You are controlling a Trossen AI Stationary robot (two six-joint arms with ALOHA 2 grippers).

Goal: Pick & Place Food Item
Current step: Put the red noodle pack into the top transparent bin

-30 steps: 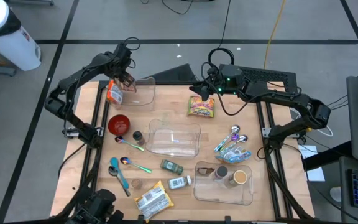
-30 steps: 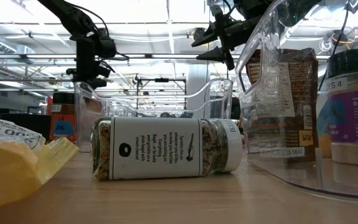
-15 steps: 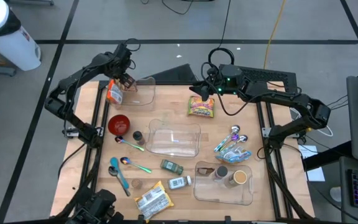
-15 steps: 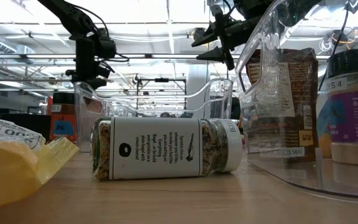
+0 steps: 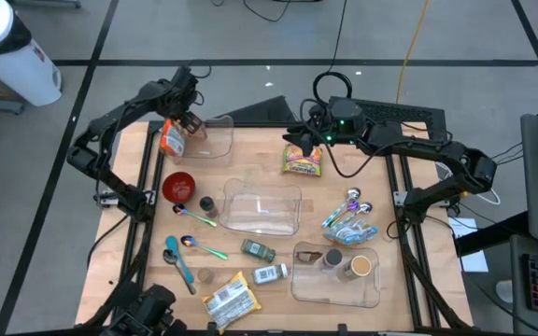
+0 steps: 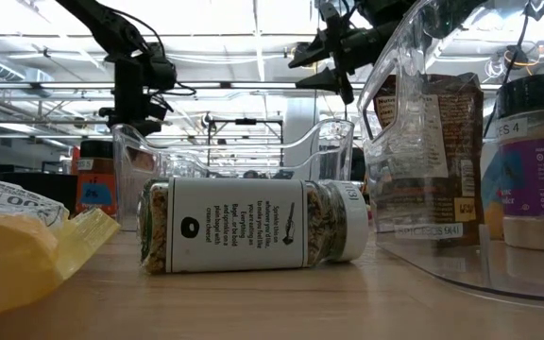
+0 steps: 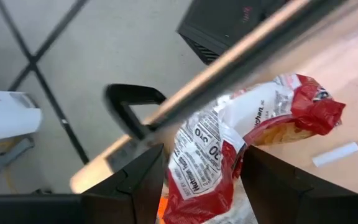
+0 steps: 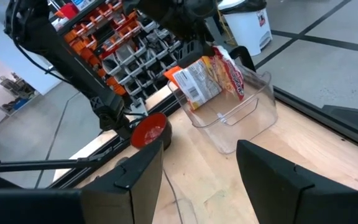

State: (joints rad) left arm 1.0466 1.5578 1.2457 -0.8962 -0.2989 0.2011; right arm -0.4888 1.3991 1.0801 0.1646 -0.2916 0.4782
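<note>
Gripping a red and white snack bag (image 5: 171, 139) at the upper left of the high view, the left hand (image 5: 183, 122) holds it over a clear plastic bin (image 5: 215, 140) on the wooden table (image 5: 129, 266); in the left wrist view the two dark fingers (image 7: 135, 180) close on either side of the crinkled bag (image 7: 229, 149), with its red end (image 7: 316, 112) pointing away over the wood. Near the upper middle of the high view the right hand (image 5: 296, 138) hovers over a yellow and pink food packet (image 5: 303, 161), and its fingers (image 8: 138, 171) stand spread apart with nothing between them. From the right wrist view the snack bag (image 8: 207, 74) hangs at the bin's (image 8: 241, 112) far edge, with a red bowl (image 8: 148, 130) close by. Lower in the high view a larger clear tray (image 5: 264, 207) sits mid-table, and a spice jar (image 6: 253, 227) lies on its side in the low view
</note>
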